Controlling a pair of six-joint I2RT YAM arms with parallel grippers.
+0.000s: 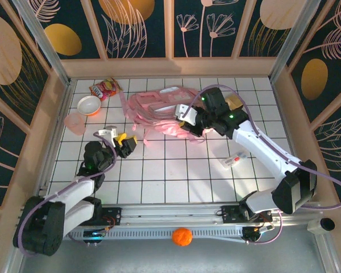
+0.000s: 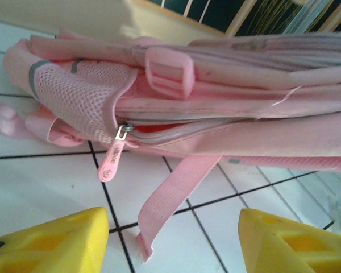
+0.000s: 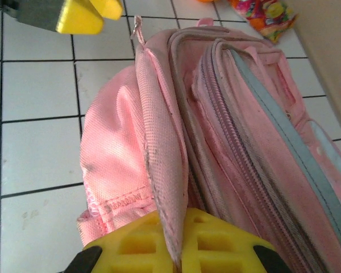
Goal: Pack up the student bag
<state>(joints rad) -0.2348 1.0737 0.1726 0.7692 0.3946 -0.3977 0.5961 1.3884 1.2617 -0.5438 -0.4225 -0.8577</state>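
White gridded table (image 1: 176,170) carries the student bag (image 1: 159,111), bowl (image 1: 89,104), cup (image 1: 75,123), snack packet (image 1: 104,89)

light: bright, even, from above | glare: counter (image 1: 187,170) tiles at 4 o'clock | shadows: soft | blur: left wrist view hazy, fingers (image 2: 45,244) at 7 o'clock unfocused

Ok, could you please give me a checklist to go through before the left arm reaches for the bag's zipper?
1. Hold: right gripper shut on a fabric fold of the student bag: ok.
2. Reach: left gripper open, nothing between its fingers: ok.
3. Target: zipper pull in plain sight ahead of the left gripper: ok.
4. Path: loose strap trails across the table toward the left gripper: not ok.
5. Zipper open or closed: cannot tell.
6. Leftovers: snack packet and bowl lie apart from both grippers: ok.
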